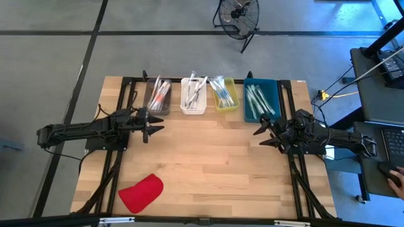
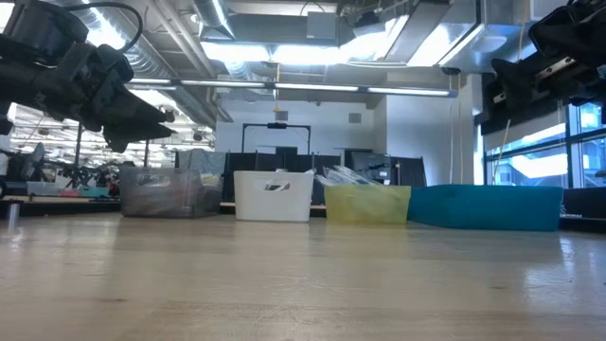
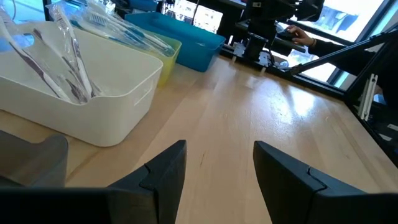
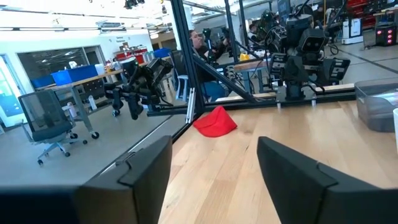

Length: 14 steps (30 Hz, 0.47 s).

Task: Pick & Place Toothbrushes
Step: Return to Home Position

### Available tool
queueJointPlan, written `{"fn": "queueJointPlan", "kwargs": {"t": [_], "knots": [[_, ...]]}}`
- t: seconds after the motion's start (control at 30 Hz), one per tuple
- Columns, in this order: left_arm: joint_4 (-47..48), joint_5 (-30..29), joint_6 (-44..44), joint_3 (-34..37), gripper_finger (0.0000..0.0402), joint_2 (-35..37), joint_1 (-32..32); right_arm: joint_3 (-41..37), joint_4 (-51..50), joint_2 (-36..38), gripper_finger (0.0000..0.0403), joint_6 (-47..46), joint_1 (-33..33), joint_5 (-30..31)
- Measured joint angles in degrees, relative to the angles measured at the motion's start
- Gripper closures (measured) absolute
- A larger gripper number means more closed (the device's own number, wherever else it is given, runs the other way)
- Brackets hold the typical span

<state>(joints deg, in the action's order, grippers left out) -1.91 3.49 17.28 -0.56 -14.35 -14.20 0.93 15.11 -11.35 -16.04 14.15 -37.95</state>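
Observation:
The toothbrushes (image 1: 194,91) lie in four bins along the table's far edge: a grey bin (image 1: 158,107), a white bin (image 1: 193,111), a yellow bin (image 1: 226,107) and a blue bin (image 1: 260,116). In the left wrist view, clear toothbrushes (image 3: 68,56) lean against the wall of the white bin (image 3: 118,93). My left gripper (image 1: 156,126) hovers open just in front of the grey bin, with nothing between its fingers (image 3: 165,174). My right gripper (image 1: 260,135) hovers open just in front of the blue bin, also with nothing in it.
A flat red piece (image 1: 141,192) lies on the wooden table (image 1: 208,157) near its front left corner. The wide middle of the table between the arms is bare wood. A person's hand (image 1: 394,180) rests at a laptop beyond the table's right side.

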Motion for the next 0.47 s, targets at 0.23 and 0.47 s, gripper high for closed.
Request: {"fn": "queueJointPlan", "kwargs": {"t": [0.23, 0.47], "knots": [[0.01, 0.02, 0.0, 0.0, 0.0219, -0.02, 0.0, 0.0, 0.02, 0.0, 0.0178, 0.01, 0.0, 0.0], [0.0, 0.0, 0.0, 0.0, 0.0219, -0.02, 0.0, 0.0, 0.02, 0.0, 0.0189, 0.01, 0.0, 0.0]]}}
